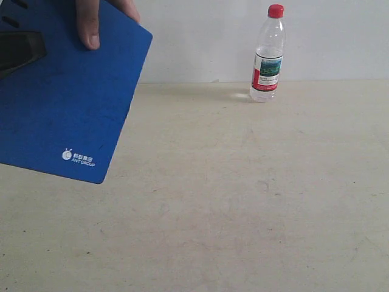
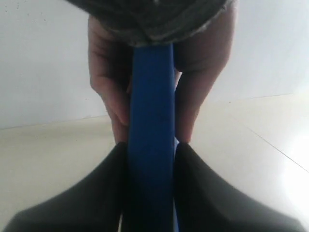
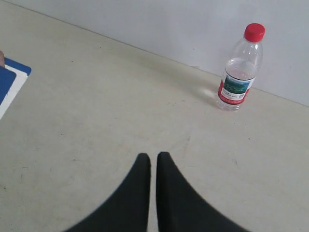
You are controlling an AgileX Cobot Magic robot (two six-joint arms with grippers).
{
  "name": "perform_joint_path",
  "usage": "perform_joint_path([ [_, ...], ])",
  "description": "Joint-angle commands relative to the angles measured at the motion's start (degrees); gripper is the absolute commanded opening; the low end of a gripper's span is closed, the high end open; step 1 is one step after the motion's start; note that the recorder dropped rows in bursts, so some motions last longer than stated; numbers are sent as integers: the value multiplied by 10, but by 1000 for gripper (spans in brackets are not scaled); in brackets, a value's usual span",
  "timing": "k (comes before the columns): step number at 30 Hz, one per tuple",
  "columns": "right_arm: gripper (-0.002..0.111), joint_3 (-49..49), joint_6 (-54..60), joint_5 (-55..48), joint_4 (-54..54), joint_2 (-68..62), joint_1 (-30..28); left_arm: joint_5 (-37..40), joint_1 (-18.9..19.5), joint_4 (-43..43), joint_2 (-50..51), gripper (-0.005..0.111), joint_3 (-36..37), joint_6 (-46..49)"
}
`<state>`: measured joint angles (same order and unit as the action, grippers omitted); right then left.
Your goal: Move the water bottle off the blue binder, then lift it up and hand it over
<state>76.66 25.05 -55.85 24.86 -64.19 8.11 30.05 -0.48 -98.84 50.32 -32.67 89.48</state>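
Left tool [image 2: 151, 147] is clenching the binder [image 1: 61, 103], a hand [image 1: 91, 21] gripping it just past the tips.
Right tool [image 3: 153, 157] is sitting closed, empty; bottle [image 1: 267, 58] standing upright well ahead of it.

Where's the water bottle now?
Exterior view: the water bottle stands upright on the table, right of centre by the wall, apart from the blue binder.

Blue binder [image 1: 67, 91] reads "ANT GROUP" (white, near corner).
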Motion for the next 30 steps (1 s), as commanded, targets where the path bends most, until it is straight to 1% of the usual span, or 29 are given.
perform_joint_path([
  [1, 0, 0, -1, -9, -1, 4, -2, -12, -1, 27, 0, 31, -4, -7],
  [3, 0, 0, -1, -9, -1, 4, -2, -57, -1, 29, 0, 47, 8, -19],
  [5, 0, 0, -1, -9, -1, 4, -2, -121, -1, 29, 0, 57, 23, -42],
  [6, 0, 0, -1, -9, -1, 4, -2, -206, -1, 21, 0, 55, 44, -90],
  [7, 0, 0, -1, -9, -2, 6, -2, -297, -1, 10, 0, 42, 59, -121],
  [8, 0, 0, -1, -8, -3, 8, -2, -369, -1, 3, 0, 31, 63, -138],
  [9, 0, 0, -1, -1, -3, 17, -2, -459, -1, 4, -10, 8, 63, -143],
  [10, 0, 0, 3, 5, -3, 25, -2, -489, -1, 26, -21, 5, 63, -139],
  [11, 0, 0, 7, 13, -5, 40, -2, -499, -1, 67, -64, 5, 63, -115],
  [12, 0, 0, 7, 18, -11, 52, -2, -486, -1, 86, -94, 5, 63, -99],
  [13, 0, 0, 7, 18, -27, 74, -2, -449, -1, 89, -158, 5, 63, -44],
  [16, 0, 0, -4, -5, -67, 116, -2, -389, -1, 34, -289, 5, 68, 95],
  [17, 0, 0, -14, -13, -81, 126, -2, -385, -1, 8, -330, 5, 71, 133],
  [18, 0, 0, -49, -31, -113, 150, -2, -390, -1, -11, -391, 5, 81, 179],
  [19, 0, 0, -89, -50, -142, 166, -2, -395, -1, -11, -432, 5, 93, 182],
  [20, 0, 0, -164, -78, -192, 196, -2, -410, -1, -11, -485, 5, 116, 180],
  [21, 0, 0, -186, -72, -210, 237, -2, -432, -1, -11, -503, 5, 136, 180],
  [23, 0, 0, -188, -17, -212, 321, -2, -483, -1, -11, -503, 5, 169, 181],
  [25, 0, 0, -208, 5, -221, 379, -2, -521, -1, -11, -503, 5, 190, 181],
  [26, 0, -2, -260, -13, -243, 447, -2, -542, -1, -11, -503, 5, 199, 181],
  [27, 0, -10, -280, -25, -244, 477, -2, -549, -1, -11, -503, 5, 202, 181],
  [29, 0, -81, -308, -9, -249, 553, -2, -552, -1, -11, -503, 5, 203, 181],
  [30, 0, -174, -312, 62, -246, 579, -2, -544, -1, -11, -503, 5, 203, 181],
])
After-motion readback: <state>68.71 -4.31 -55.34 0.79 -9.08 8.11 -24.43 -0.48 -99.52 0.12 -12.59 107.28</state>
